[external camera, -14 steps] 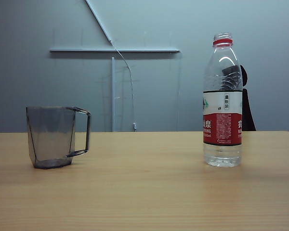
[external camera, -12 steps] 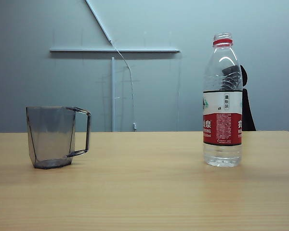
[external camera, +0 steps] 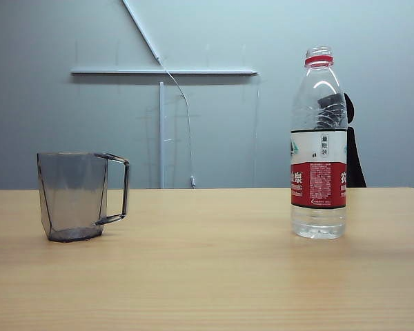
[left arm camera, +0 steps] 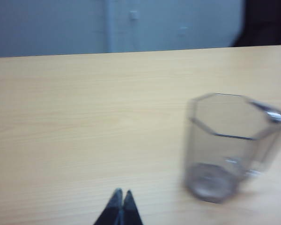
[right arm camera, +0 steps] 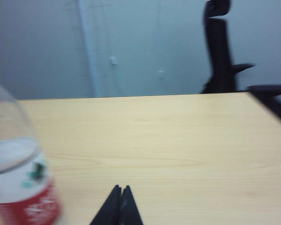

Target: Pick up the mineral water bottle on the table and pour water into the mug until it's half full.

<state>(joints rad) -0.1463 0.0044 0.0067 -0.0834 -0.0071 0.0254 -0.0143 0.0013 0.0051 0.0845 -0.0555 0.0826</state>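
Observation:
The mineral water bottle (external camera: 319,145) stands upright and uncapped on the right of the table (external camera: 207,276), with water in its lower part. The smoky-grey mug (external camera: 74,196) stands on the left, handle turned towards the bottle, and looks empty. Neither gripper shows in the exterior view. In the left wrist view my left gripper (left arm camera: 121,193) is shut with nothing in it, over bare wood beside the mug (left arm camera: 229,145) and apart from it. In the right wrist view my right gripper (right arm camera: 122,188) is shut and empty, with the bottle (right arm camera: 18,178) off to one side, not touched.
A grey wall with a thin rail and a hanging cable (external camera: 186,124) stands behind the table. A black office chair (right arm camera: 222,51) sits beyond the table's far edge, behind the bottle. The table's corner (right arm camera: 267,105) shows in the right wrist view.

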